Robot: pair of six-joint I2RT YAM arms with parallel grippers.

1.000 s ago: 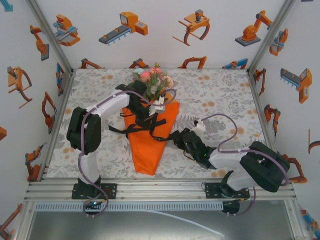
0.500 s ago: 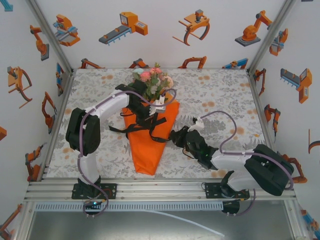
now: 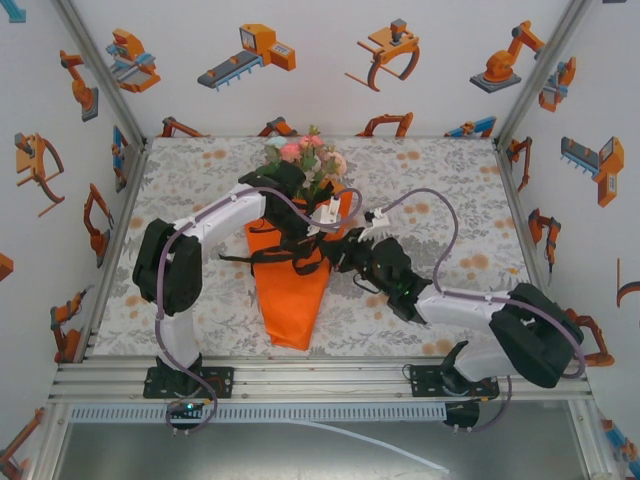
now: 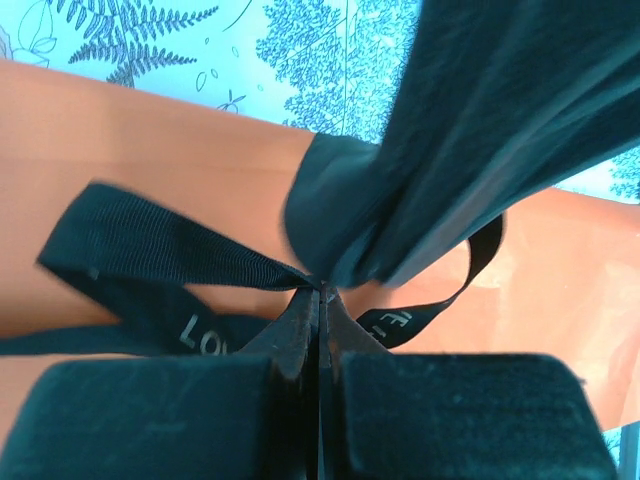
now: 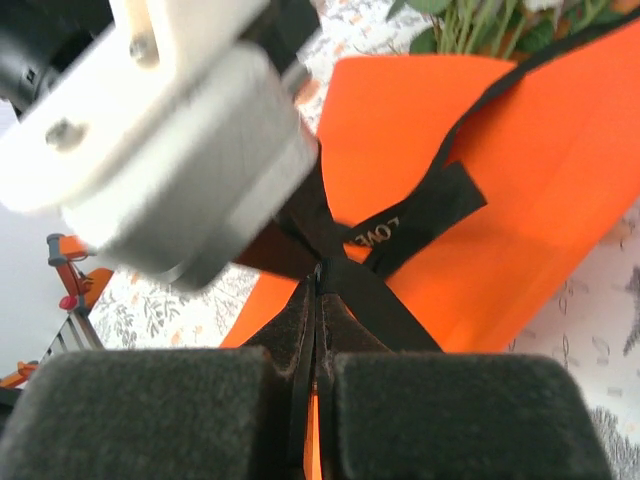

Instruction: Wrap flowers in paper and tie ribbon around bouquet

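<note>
Black ribbon [image 4: 130, 245], likely limp and light, over the orange bouquet [image 3: 290, 295]; left gripper [image 4: 320, 300] and right gripper [image 5: 318, 275] each clamp a strand, probably best held near the crossing.

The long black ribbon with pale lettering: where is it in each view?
Top external: the black ribbon crosses the middle of the orange paper cone, just left of centre.
Left wrist: the ribbon loops across left and centre, over the cone.
Right wrist: the ribbon sits at centre, lettering readable, against the cone.
Shared landmark: the orange paper cone.
</note>
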